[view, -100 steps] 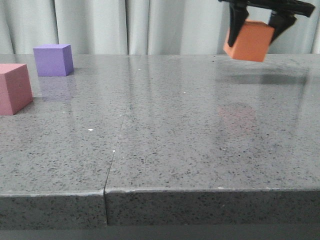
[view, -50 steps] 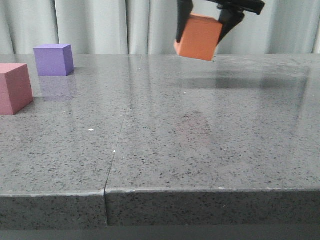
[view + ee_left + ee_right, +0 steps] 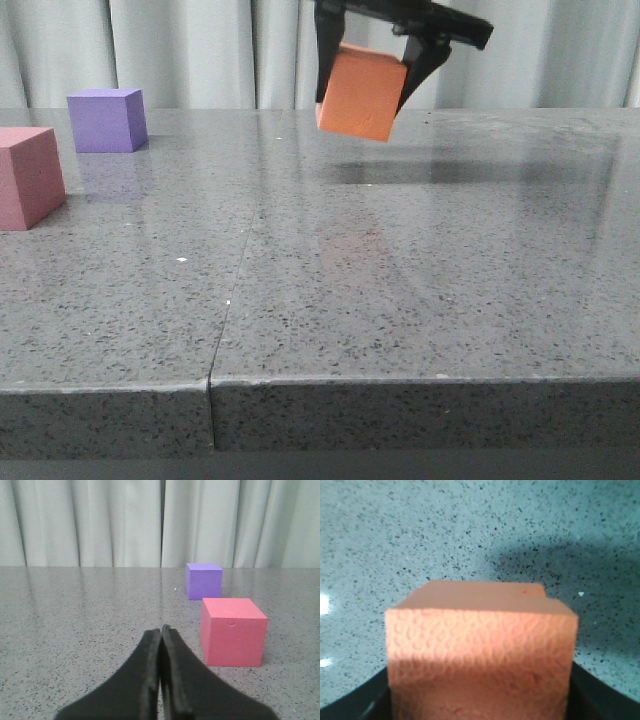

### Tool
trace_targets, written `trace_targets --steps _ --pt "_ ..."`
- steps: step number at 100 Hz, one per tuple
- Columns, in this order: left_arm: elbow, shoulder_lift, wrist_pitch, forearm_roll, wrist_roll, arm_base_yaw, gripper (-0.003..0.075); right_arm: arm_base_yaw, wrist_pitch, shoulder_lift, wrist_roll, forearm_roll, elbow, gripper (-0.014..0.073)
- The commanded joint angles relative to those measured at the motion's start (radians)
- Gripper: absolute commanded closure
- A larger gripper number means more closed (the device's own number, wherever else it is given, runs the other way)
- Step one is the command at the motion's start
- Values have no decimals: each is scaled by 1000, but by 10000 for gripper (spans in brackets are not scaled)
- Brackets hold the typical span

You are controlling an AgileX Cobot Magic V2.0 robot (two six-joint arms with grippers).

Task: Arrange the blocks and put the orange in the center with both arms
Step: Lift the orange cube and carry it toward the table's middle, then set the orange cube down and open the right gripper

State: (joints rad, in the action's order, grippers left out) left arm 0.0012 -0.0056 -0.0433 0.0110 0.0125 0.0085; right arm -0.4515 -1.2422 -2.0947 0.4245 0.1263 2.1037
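My right gripper (image 3: 366, 72) is shut on the orange cube (image 3: 360, 93) and holds it tilted, a little above the table at the back centre. In the right wrist view the orange cube (image 3: 481, 650) fills the space between the fingers. The purple cube (image 3: 106, 120) stands at the far left and the pink cube (image 3: 28, 176) nearer, at the left edge. My left gripper (image 3: 161, 630) is shut and empty, low over the table. The pink cube (image 3: 233, 631) lies just beside and ahead of it, the purple cube (image 3: 203, 580) farther on.
The grey speckled table (image 3: 400, 280) has a seam (image 3: 235, 280) running front to back left of centre and a front edge (image 3: 320, 385) near the camera. Pale curtains (image 3: 200, 50) hang behind.
My right gripper has carried the orange cube leftward from the far right to the back centre and lowered it slightly. The purple and pink cubes have not moved.
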Motion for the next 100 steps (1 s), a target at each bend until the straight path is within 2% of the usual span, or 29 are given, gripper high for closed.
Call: trace_targets --steps 1,22,41,47,60,67,100 --pt "40 -28 81 6 1 2 741 2 -47 36 4 17 34 277" --pt "40 -28 81 6 1 2 741 2 -35 11 4 40 34 277" --pt "40 -28 81 6 1 2 741 2 -14 10 4 41 34 237" --pt "40 -28 81 6 1 2 741 2 -2 10 3 41 34 193" --pt "40 -28 81 6 1 2 741 2 -3 10 3 42 34 21" --pt "40 -28 81 6 1 2 741 2 -6 10 3 42 34 -23" --pt "40 -28 81 6 1 2 741 2 -43 10 3 42 43 -20"
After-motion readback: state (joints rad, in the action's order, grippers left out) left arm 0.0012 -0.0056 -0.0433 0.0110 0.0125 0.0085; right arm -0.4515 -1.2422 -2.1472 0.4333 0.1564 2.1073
